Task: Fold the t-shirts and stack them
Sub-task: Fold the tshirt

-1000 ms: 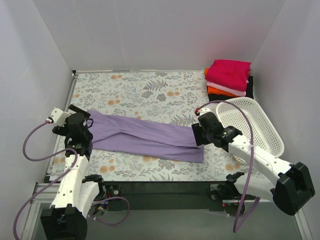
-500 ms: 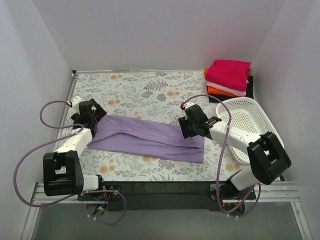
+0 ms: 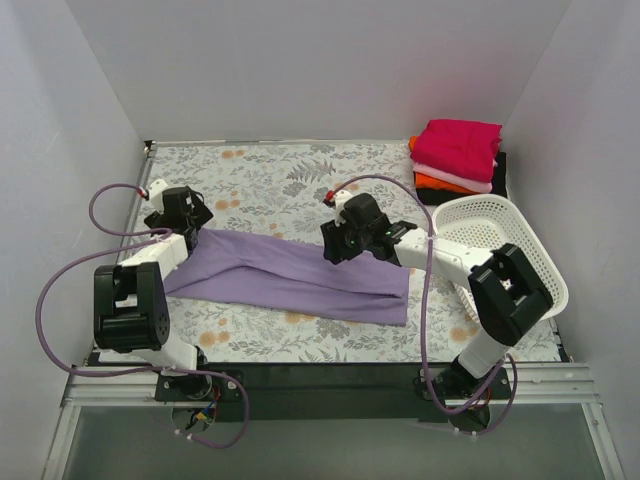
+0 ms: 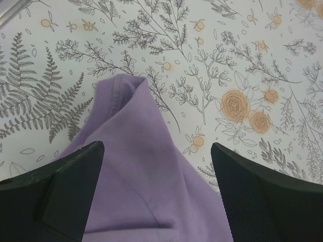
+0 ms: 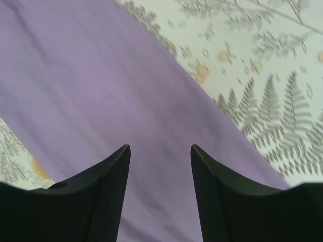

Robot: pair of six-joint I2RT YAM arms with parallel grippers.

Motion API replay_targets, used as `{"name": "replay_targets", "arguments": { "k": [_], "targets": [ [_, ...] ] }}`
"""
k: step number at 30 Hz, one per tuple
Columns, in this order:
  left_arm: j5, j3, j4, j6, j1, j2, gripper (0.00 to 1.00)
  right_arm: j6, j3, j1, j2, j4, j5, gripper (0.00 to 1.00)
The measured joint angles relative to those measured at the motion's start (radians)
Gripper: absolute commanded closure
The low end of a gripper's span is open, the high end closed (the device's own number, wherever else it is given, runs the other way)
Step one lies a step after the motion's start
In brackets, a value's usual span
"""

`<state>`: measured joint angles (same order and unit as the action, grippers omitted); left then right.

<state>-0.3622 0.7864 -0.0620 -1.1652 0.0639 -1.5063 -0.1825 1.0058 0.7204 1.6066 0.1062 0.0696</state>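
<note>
The lavender t-shirt [image 3: 290, 278] lies on the table as a long folded band running from left to right. My left gripper [image 3: 190, 215] is open over its far left corner; the left wrist view shows the cloth [image 4: 146, 171] between the wide-apart jaws of the left gripper [image 4: 156, 147]. My right gripper [image 3: 340, 243] is open above the band's far edge, right of its middle; in the right wrist view the gripper [image 5: 160, 147] hangs over the purple cloth [image 5: 101, 85], holding nothing. The folded magenta, pale pink, orange and black t-shirts [image 3: 457, 150] are stacked at the far right corner.
A white lattice basket [image 3: 510, 250] stands tilted at the right edge, next to the right arm. The table has a floral-print cover [image 3: 290, 180]. White walls close in the left, back and right sides.
Both arms have reached farther over the table. The left gripper moved to the shirt's far left corner. The right gripper moved left along the shirt's far edge. The shirt has not moved.
</note>
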Motion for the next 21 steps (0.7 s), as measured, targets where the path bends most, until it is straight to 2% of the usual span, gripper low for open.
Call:
{"name": "replay_targets", "arguments": {
  "k": [3,8,21],
  "targets": [
    [0.006,0.043,-0.002,0.009,0.005,-0.071,0.20,0.001,0.070,0.019,0.078,-0.039,0.021,0.55],
    [0.055,0.048,0.010,0.013,0.006,-0.117,0.20,-0.004,0.082,0.024,0.159,-0.052,0.028,0.55],
    [0.095,0.053,0.040,0.008,0.006,-0.171,0.20,-0.048,0.045,0.017,0.215,-0.077,-0.017,0.55]
  ]
}}
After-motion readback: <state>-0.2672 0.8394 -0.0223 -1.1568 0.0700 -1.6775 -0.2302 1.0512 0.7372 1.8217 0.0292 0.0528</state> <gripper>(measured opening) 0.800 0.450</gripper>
